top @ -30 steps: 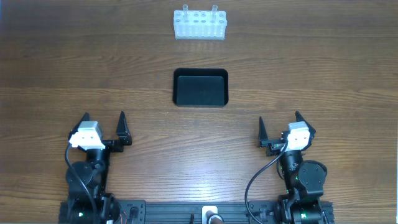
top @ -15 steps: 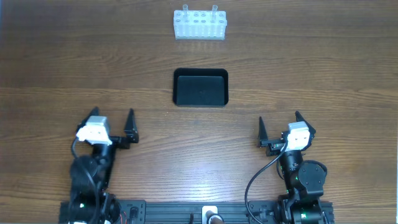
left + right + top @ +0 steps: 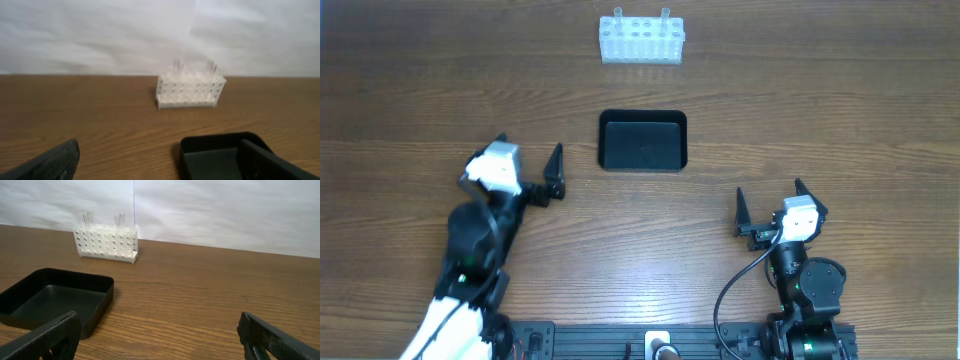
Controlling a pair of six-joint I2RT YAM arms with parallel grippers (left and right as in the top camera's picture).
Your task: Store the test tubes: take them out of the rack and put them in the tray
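A white test tube rack (image 3: 641,41) stands at the far middle of the table, with two clear tubes (image 3: 617,17) upright in it, one near each end. The rack (image 3: 189,91) shows ahead in the left wrist view, and as the rack (image 3: 105,243) in the right wrist view. Between rack and arms lies an empty black tray (image 3: 642,141). My left gripper (image 3: 528,170) is open, left of the tray and lifted off the table, holding nothing. My right gripper (image 3: 768,205) is open near its base at the right, with nothing between its fingers.
The brown wooden table (image 3: 840,110) spreads bare on both sides of the tray and rack. A white wall (image 3: 225,210) rises behind the table's far edge. The arm bases sit on a black rail (image 3: 650,340) at the near edge.
My left arm has swung up and to the right, bringing its open gripper from near its base to beside the tray's left edge. The right arm has not moved.
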